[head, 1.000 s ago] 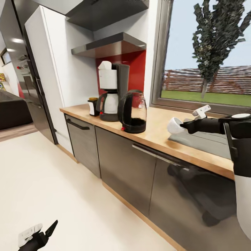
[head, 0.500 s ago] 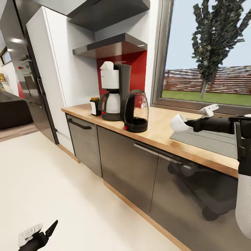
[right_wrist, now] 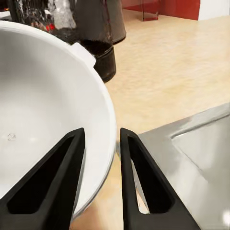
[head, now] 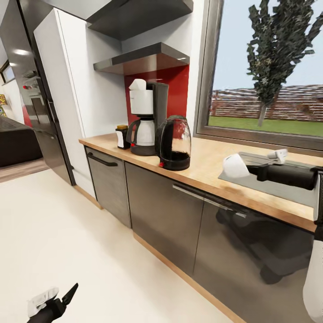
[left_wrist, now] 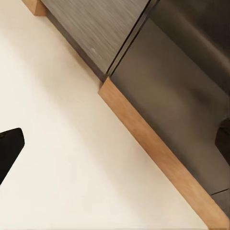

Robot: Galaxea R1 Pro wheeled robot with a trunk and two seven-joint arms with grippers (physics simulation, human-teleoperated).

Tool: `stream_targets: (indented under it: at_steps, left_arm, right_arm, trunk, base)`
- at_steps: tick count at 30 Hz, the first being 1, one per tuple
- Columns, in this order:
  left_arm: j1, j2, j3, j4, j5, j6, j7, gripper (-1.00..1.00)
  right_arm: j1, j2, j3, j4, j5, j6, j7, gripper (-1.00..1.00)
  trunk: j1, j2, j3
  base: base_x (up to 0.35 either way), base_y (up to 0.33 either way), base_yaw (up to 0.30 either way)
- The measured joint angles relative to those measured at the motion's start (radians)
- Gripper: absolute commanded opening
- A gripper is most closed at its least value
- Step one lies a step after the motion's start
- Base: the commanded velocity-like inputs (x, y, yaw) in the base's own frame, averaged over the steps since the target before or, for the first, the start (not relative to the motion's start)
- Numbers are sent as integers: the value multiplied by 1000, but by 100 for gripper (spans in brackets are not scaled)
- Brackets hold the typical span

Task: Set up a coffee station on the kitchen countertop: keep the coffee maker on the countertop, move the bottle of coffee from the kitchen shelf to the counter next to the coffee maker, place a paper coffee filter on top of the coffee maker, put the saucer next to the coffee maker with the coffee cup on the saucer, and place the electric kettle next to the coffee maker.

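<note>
Our right gripper (right_wrist: 98, 179) has its two black fingers (right_wrist: 52, 182) pinching the rim of the white coffee cup (right_wrist: 43, 120), one inside the bowl and one outside the wall. The cup's bowl is bare white inside. In the head view we hold the cup (head: 234, 166) above the tabletop (head: 204, 166), at the near corner of the steel sink (head: 278, 184), whose draining board lies just beyond the cup.

Further along the tabletop stands the electric kettle (head: 174, 143), its glass body clear with a dark bottom. Just behind it is the coffee maker (head: 147, 117), with the paper coffee filter (head: 137, 84) on its top and its carafe below. The bottle of coffee (head: 121, 137) stands close beside the machine on the far side. The kitchen shelf (head: 141, 60) hangs above them.

Our left gripper (head: 56, 303) hangs low over the pale floor (head: 67, 233); we cannot tell how its fingers stand.
</note>
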Motion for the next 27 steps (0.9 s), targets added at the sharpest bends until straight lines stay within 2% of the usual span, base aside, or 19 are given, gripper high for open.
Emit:
stream_targets:
  at_steps: [4, 11, 16, 27]
  left_arm:
    - [0, -2, -5, 3, 0, 0, -1, 100]
    - [0, -2, -42, 4, 0, -1, 0, 100]
    - [0, -2, -45, 4, 0, -1, 0, 100]
    - [0, -2, -46, 14, 0, -1, 0, 100]
  right_arm:
    - [2, 19, 0, -1, -5, 0, 6, -100]
    - [3, 25, -4, -2, -6, 1, 36, -100]
    - [3, 25, -2, -2, -6, 1, 39, -100]
    - [3, 29, 2, -2, -6, 2, 40, -100]
  trunk:
    - [0, 0, 0]
    - [0, 0, 0]
    - [0, 0, 0]
    - [0, 0, 8]
  base:
    - [0, 0, 0]
    - [7, 41, 0]
    - [21, 106, -13]
    - [1, 4, -202]
